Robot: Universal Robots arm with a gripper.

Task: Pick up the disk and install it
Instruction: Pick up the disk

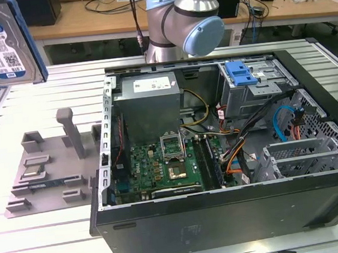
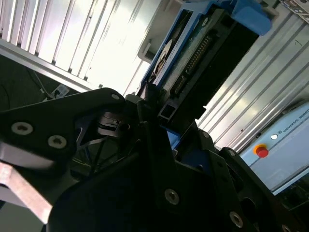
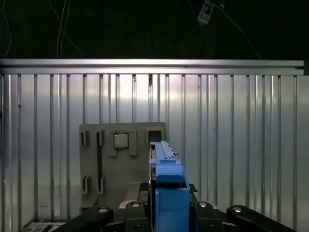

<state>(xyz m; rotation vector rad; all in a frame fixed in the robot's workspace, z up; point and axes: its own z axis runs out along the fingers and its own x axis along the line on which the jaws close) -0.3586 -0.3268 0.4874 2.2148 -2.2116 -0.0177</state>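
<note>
Where the black hand closes, it is clamped on one end of the disk. The disk stands out from the hand on its edge, up in the air, with its blue bracket around it. Beyond the disk, in the first wrist view, a grey fixture plate lies on the ribbed metal bench. Farther from the hand, in the exterior view, the open computer case stands on the same bench.
</note>
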